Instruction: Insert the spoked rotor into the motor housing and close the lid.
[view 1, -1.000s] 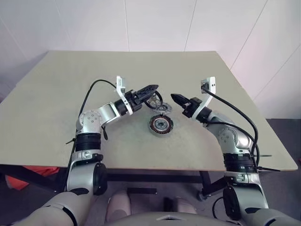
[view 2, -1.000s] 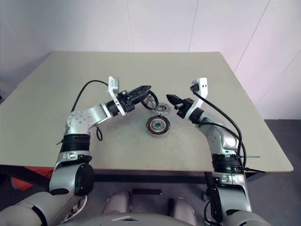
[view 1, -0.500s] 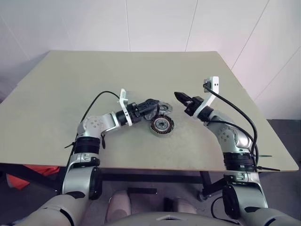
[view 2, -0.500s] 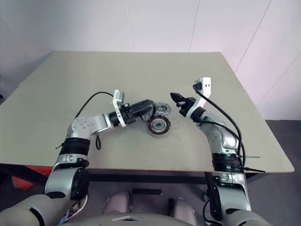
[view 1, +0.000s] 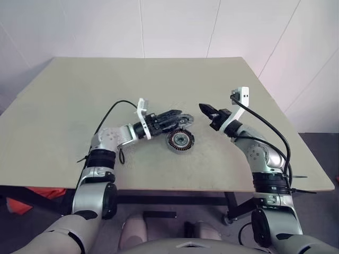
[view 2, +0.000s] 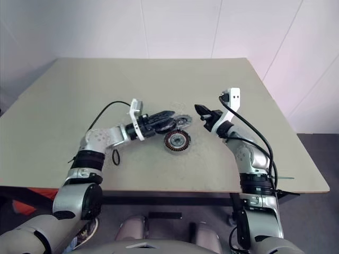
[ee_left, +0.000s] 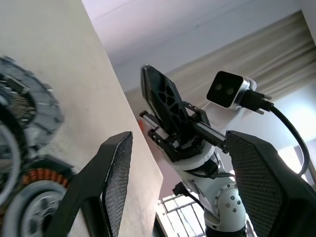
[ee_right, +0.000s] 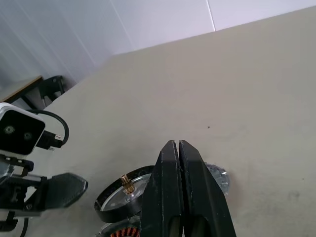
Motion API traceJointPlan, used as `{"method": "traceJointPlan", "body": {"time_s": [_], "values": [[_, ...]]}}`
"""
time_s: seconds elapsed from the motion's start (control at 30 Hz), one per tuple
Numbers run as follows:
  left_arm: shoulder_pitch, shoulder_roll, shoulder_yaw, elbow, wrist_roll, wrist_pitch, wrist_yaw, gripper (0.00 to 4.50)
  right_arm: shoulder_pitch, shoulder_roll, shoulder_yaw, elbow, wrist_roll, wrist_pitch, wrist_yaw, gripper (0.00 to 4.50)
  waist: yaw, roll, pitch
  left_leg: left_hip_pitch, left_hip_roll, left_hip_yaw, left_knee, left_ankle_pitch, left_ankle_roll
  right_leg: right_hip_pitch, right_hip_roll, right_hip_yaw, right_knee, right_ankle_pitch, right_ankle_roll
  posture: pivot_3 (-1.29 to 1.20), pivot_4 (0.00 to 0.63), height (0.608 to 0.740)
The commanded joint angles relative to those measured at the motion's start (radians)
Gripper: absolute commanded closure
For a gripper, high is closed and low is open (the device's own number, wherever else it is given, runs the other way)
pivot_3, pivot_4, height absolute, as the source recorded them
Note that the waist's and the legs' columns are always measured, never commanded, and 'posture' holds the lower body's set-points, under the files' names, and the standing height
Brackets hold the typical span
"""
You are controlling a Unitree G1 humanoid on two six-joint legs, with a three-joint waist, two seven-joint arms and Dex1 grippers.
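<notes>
**Rotor beside the left fingers, right fingers pressed together**

Centrally on the beige counter [view 1: 79,95] lies the motor housing [view 1: 180,140], flat, its coppery windings ringing a silver hub; take it as the landmark. Just beyond the housing, toward the far edge of the counter, the grey lid [view 1: 185,121] lies flat, close to the housing's rim; whether the two touch I cannot tell. The left gripper [view 1: 177,115] reaches in low from the housing's left side, its black fingers [ee_left: 114,173] set wide apart; the spoked rotor [ee_right: 123,190], a dark ring with a silver face, sits slightly tilted beside those fingers, above and just beyond the housing's left rim, and is not between them, though the exact contact is hard to see. The right gripper [view 1: 203,108] hangs off the counter to the right of the housing and a little beyond it, pointing back toward the lid; its fingers [ee_right: 168,187] are pressed tight together with nothing between them.
</notes>
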Motion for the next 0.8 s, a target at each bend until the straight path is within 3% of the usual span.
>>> {"method": "traceJointPlan", "body": {"time_s": [0.03, 0.17, 0.4, 0.5, 0.63, 0.8], "values": [[-0.012, 0.036, 0.099, -0.084, -0.05, -0.052, 0.033, 1.33, -0.015, -0.038, 0.098, -0.053, -0.084, -0.037, 0.03, 4.5, 0.0, 0.0, 0.0, 0.0, 0.0, 0.0, 0.0, 0.0, 0.0, 0.0, 0.0, 0.0, 0.0, 0.0, 0.0, 0.0, 0.0, 0.74], [0.024, 0.101, 0.208, -0.152, -0.081, -0.097, 0.093, 1.33, -0.047, -0.082, 0.245, -0.022, -0.239, -0.095, 0.047, 4.5, -0.005, 0.0, 0.0, 0.001, 0.0, 0.0, 0.0, 0.001, -0.001, 0.0, 0.001, 0.0, 0.0, 0.0, 0.0, 0.0, 0.0, 0.74], [0.129, 0.14, 0.246, -0.237, -0.085, -0.117, 0.158, 1.33, -0.151, -0.06, 0.391, 0.129, -0.41, -0.178, 0.059, 4.5, -0.001, 0.0, 0.0, 0.0, 0.0, 0.0, 0.0, 0.001, -0.001, 0.0, 0.001, 0.0, 0.0, 0.0, 0.0, 0.0, 0.0, 0.74], [0.172, 0.116, 0.232, -0.282, -0.087, -0.125, 0.18, 1.29, -0.195, -0.034, 0.412, 0.182, -0.445, -0.214, 0.061, 3.9, -0.001, -0.001, 0.001, -0.001, 0.001, -0.001, 0.0, 0.0, -0.001, 0.0, 0.0, 0.0, 0.0, 0.0, 0.0, 0.0, 0.0, 0.74], [0.205, 0.082, 0.222, -0.323, -0.094, -0.132, 0.208, 1.29, -0.225, -0.008, 0.418, 0.228, -0.475, -0.242, 0.061, 2.5, -0.002, -0.001, 0.001, -0.001, 0.001, -0.001, 0.001, 0.0, -0.001, 0.0, 0.0, 0.0, 0.001, 0.0, 0.0, 0.0, 0.0, 0.74], [0.235, 0.06, 0.217, -0.356, -0.105, -0.13, 0.236, 1.29, -0.253, 0.017, 0.414, 0.261, -0.48, -0.243, 0.089, 2.5, -0.007, -0.001, 0.001, -0.001, 0.001, -0.001, 0.0, 0.001, -0.001, 0.0, 0.002, 0.0, 0.001, 0.0, 0.0, 0.0, 0.0, 0.74]]}}
